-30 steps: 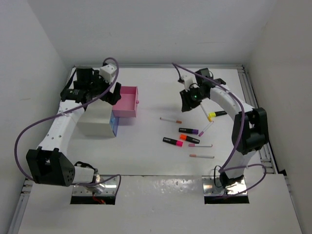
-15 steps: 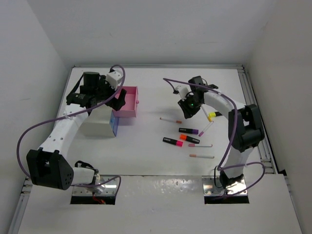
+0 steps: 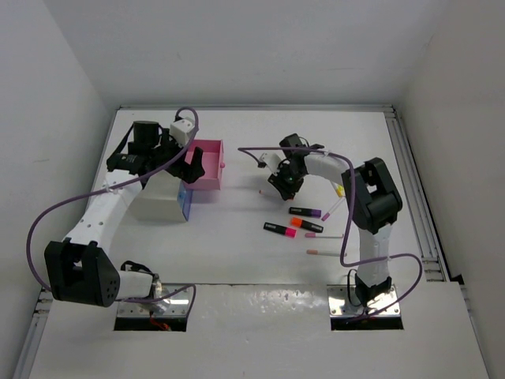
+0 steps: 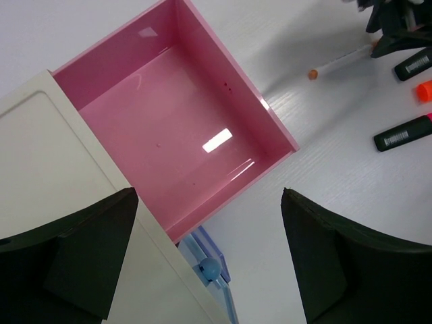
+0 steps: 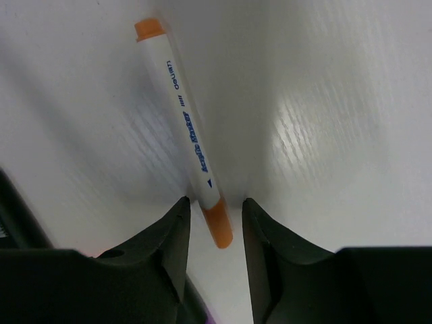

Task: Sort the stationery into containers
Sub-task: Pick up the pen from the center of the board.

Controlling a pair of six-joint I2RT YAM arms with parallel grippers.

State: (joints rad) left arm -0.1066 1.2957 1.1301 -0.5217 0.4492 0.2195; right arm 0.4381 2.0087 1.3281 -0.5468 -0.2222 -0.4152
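- Left end effector spread wide, holding nothing, over the pink drawer.
- Pink drawer pulled out of the white cabinet; nothing seen inside.
- Right end effector low on the worktop, part open, fingers straddling the orange-tipped pen, not clamped.
- That pen lies flat at 3 o'clock from the drawer.
- Highlighters at 5 o'clock from the right end effector.
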